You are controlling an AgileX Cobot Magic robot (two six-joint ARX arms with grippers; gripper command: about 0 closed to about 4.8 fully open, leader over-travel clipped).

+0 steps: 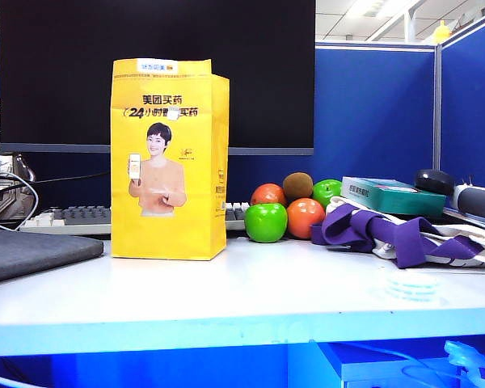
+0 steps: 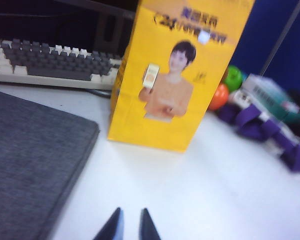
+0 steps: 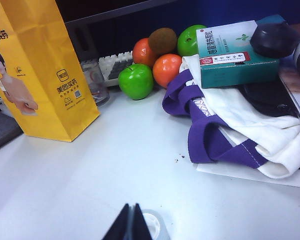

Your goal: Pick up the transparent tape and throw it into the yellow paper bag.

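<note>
Clearly, we are at the very start: nothing has been picked up yet. The transparent tape lies flat on the white desk at near right, well apart from the upright yellow paper bag at left. Our right gripper is still well away from the tape, fingers pressed together and empty. Our left gripper, tips nearly touching and also empty, points toward the bag. Next, we judge the right gripper must spread its fingers and settle over the roll.
</note>
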